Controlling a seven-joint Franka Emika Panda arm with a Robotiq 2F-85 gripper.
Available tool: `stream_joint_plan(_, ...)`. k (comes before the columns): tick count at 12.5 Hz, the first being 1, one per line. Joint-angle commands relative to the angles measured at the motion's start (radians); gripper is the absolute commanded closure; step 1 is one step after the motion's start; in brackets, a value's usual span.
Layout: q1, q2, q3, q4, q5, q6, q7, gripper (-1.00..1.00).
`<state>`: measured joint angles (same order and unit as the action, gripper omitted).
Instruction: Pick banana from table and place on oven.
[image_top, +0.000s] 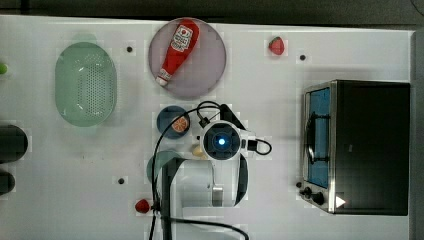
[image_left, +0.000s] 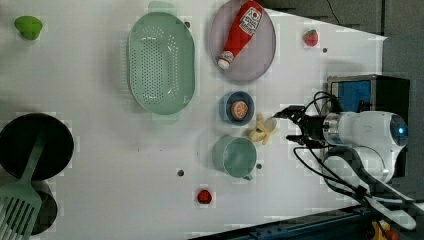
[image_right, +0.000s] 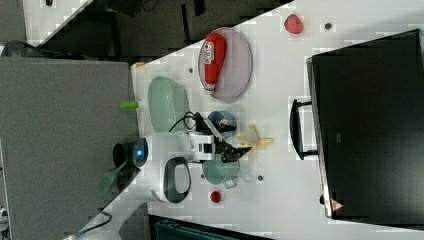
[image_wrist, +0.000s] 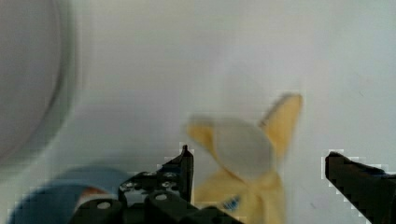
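The oven (image_top: 372, 145) is seen well apart from the work, at the top view's right on the desk (image_left: 100, 165). The green cup (image_left: 235, 156) and blue bowl (image_left: 236, 107) crowd the banana (image_left: 263, 129), so either could be clipped. The gripper (image_wrist: 259, 161) is spread wide around the banana, nothing held; its splayed peel could be pinched alone and slip.

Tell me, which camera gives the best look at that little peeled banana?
The wrist view: the banana sits close up between the open gripper's fingers. The left view shows it small beside the green cup. The right view shows it partly behind the gripper; in the top view just a sliver peeks out.
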<state>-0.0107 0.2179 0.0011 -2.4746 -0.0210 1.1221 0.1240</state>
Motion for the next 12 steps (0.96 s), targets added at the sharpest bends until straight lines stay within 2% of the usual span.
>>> stream_joint_plan(1, 0.004, 0.064, 0.017, -0.020, 0.017, 0.045, 0.038, -1.00)
stream_joint_plan(3, 0.004, 0.111, 0.019, -0.019, 0.017, 0.095, 0.040, -1.00)
stream_joint_plan(4, 0.004, 0.122, 0.023, -0.019, 0.017, 0.114, 0.040, -0.93)
stream_joint_plan(8, 0.003, 0.125, 0.024, -0.014, 0.017, 0.121, 0.041, 0.06)
stream_joint_plan(10, 0.003, 0.125, 0.027, -0.011, 0.017, 0.123, 0.041, 0.45)
stream_joint_plan(12, 0.003, 0.112, 0.032, 0.002, 0.017, 0.123, 0.041, 0.45)
